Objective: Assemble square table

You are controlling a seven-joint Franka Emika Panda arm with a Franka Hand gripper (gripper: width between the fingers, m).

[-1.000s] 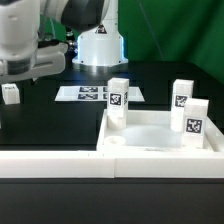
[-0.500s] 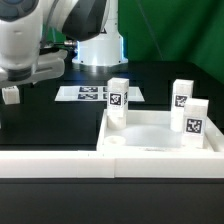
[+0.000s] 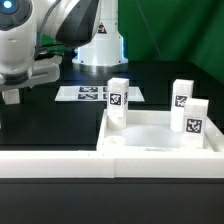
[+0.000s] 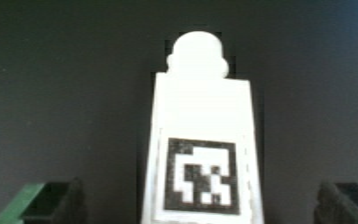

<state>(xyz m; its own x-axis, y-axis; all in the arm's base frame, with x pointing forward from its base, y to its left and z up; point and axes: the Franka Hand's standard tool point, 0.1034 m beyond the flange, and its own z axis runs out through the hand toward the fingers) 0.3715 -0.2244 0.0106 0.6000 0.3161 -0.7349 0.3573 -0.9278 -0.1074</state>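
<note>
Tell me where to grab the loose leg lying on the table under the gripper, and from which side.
Grip the loose leg across its two long flat sides, near the middle, coming down at a slant from above. It lies flat, tag up, and the open gripper already straddles it. Avoid the narrow rounded peg end.

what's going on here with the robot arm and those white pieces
The arm is putting a square table together. The table top lies upside down with three legs standing in its corner sockets. The fourth leg lies loose on the black table on the exterior view's left, and the gripper hangs right over it, fingers open on either side, not yet gripping.
</note>
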